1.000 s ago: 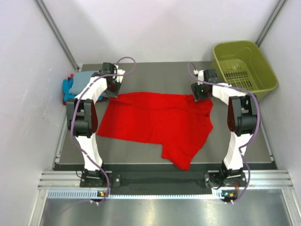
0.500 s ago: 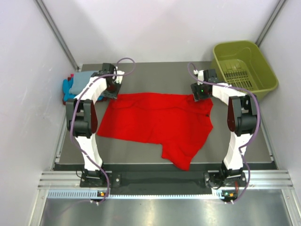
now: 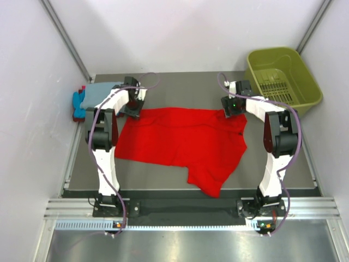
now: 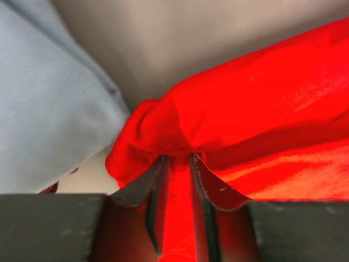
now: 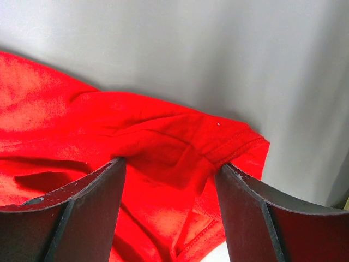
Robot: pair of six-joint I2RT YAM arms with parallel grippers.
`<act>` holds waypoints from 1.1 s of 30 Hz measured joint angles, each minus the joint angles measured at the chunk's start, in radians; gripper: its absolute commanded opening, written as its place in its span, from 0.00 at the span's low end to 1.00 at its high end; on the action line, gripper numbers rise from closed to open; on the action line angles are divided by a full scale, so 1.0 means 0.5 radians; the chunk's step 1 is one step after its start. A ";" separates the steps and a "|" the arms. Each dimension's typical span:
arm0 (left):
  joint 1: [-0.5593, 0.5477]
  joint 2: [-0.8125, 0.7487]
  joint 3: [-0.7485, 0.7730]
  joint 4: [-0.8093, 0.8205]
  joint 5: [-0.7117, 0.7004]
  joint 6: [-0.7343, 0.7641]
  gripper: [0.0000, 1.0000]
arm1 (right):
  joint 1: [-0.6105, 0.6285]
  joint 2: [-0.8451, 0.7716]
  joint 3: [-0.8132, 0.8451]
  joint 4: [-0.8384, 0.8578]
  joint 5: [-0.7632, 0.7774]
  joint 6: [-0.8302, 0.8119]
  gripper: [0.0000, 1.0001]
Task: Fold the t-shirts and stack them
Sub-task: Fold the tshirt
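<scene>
Red cloth: the t-shirt is lying spread on the tabletop. The left end effector is slightly open at its far-left corner. The right end effector, fingers spread wide, is straddling the far-right corner, likely so both corners lift together for folding.

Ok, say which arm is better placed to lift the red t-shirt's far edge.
Left. The left gripper is only slightly open at a far corner of the red t-shirt; the right gripper straddles the other, jaws open.

One red t-shirt, one grey-blue t-shirt, one turquoise t-shirt, one basket, two arms
</scene>
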 measured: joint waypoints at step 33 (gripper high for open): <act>0.011 -0.008 0.006 0.032 -0.111 0.008 0.32 | 0.011 0.000 -0.001 0.000 0.008 -0.002 0.67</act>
